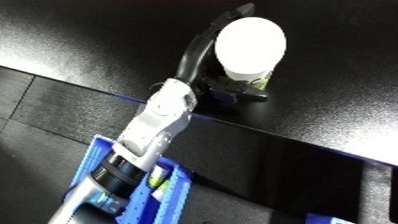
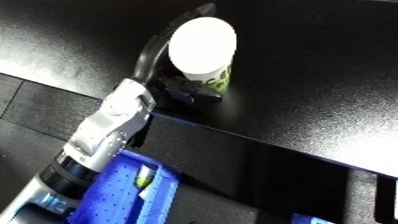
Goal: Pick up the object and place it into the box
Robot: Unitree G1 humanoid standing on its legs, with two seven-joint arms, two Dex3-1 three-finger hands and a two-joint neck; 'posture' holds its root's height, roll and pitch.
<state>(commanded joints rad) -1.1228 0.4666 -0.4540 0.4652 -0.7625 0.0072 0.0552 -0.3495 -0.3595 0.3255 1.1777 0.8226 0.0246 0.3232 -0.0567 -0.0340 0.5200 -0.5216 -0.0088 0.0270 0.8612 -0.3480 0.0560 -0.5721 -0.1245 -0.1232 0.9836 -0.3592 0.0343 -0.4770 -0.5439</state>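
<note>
Black glossy table (image 1: 320, 60), dark panelled floor (image 1: 53, 107), bright glare

The white lid glare hides the top of the cup (image 2: 210, 75), and its green print is too blurred to read. The hand (image 2: 182, 87) covers the cup's lower left side, so the thumb's contact cannot be told. The blue bin (image 1: 169, 192) is cut off by the lower edge, its contents mostly hidden behind the forearm (image 1: 147, 137). A blue scrap at lower right is unidentifiable
</note>
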